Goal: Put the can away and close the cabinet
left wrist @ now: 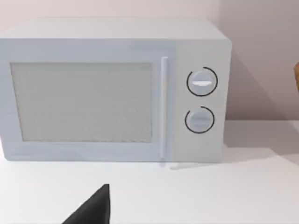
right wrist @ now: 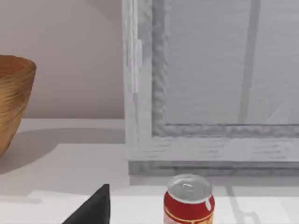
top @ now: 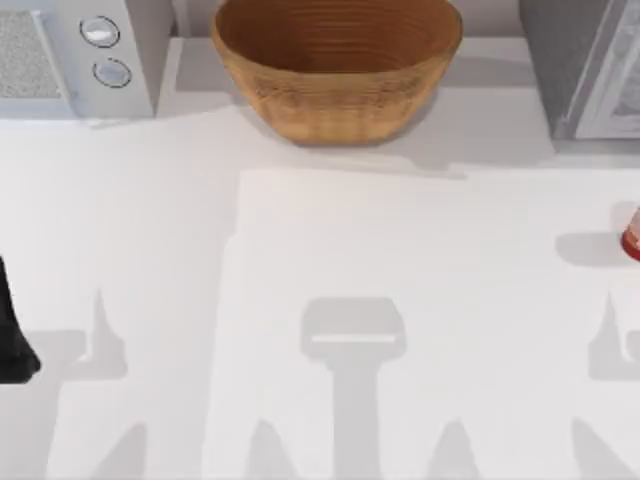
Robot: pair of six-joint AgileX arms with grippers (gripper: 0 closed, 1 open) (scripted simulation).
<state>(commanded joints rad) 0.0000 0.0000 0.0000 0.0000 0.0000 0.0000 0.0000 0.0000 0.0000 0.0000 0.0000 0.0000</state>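
**One Can Waits at the Table's Right Edge, Cabinet Not Yet Reached**

A white table [top: 330, 260] spans the top view. At its far edge stand, largest first, one grey cabinet [top: 585, 65] in the upper right of the frame, one microwave in the upper left, and one wicker basket [top: 335, 65] at upper centre. The single red can [top: 632, 238] stands upright at the frame's right border, partly cut off by it; in the right wrist view it sits just before the cabinet's framed front.

The left arm [top: 12, 330] rests at the frame's left edge, well apart from the can. A dark fingertip of the right gripper [right wrist: 91, 210] shows near the can in the right wrist view. Whether either gripper's fingers are released or clenched cannot be told.

The can looks light and rigid, its smooth wall likely slippery. A grasp across the middle of its side, below the silvery lid, seems soundest.
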